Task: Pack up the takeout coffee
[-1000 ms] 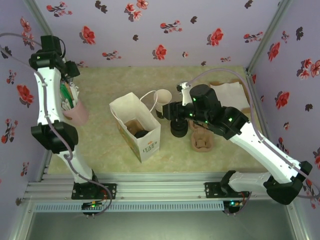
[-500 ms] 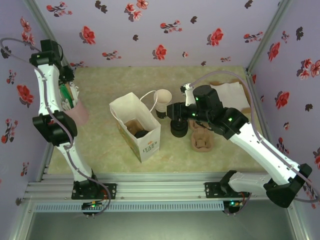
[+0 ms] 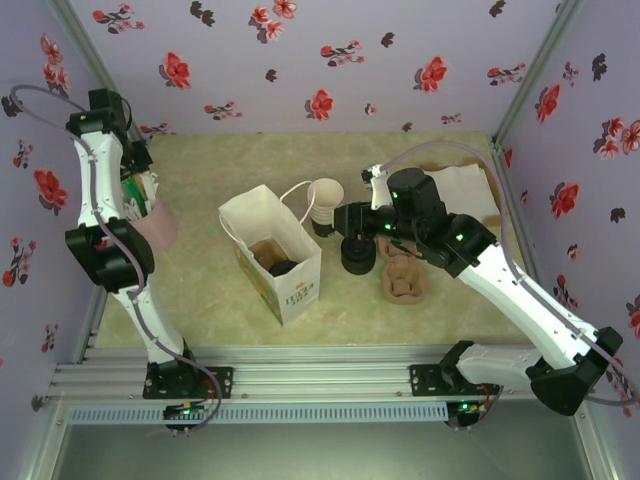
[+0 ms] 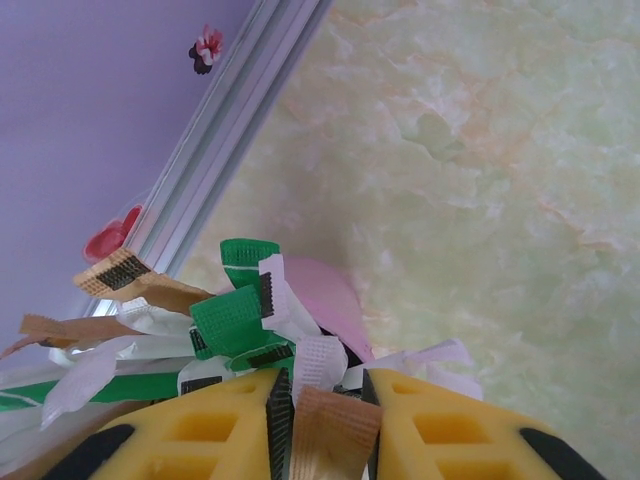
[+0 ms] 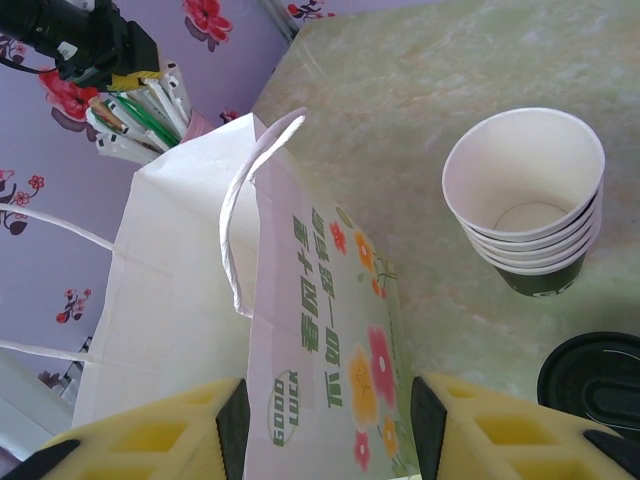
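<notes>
Left wrist view: your left gripper [image 4: 322, 382] is closing on an upright brown packet [image 4: 335, 432]; the coffee [image 3: 284, 267] sits in the bag [image 3: 238, 213] to its right, nearer the right gripper [image 5: 330, 405], jaws apart.

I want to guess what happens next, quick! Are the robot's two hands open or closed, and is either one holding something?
Left gripper: closing on a brown packet.
Right gripper: open, holding nothing.

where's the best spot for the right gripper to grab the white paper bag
Probably the white paper bag by the top edge of its side wall, coming down from above. It stands upright with its mouth open, so that thin edge is free, and the right gripper is beside it.
</notes>
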Robot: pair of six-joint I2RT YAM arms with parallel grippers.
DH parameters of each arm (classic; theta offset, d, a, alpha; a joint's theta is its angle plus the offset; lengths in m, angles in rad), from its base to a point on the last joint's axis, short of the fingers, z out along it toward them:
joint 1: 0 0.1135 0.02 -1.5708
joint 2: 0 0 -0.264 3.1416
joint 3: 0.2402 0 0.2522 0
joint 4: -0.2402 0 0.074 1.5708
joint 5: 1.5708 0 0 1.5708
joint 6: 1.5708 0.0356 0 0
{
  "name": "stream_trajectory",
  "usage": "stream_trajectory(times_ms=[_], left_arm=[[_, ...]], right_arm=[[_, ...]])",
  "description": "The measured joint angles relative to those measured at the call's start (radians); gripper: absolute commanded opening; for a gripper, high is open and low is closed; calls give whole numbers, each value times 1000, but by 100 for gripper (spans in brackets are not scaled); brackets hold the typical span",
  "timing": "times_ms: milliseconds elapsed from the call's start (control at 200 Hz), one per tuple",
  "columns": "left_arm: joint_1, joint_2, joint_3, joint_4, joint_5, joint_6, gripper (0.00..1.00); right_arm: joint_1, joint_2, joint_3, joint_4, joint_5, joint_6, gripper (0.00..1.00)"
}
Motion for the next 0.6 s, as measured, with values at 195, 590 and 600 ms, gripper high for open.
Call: stream_trajectory(times_ms=[195, 590, 600], left_arm=[[0, -33, -16, 0, -3, -3, 16], [0, -157, -76, 5, -4, -3, 6], [0, -157, -76, 5, -4, -3, 6]], right_arm=[[-2, 0, -3, 1, -4, 1, 48], [-3, 5, -3, 6, -19, 5, 44], [-3, 6, -3, 6, -20, 6, 44]])
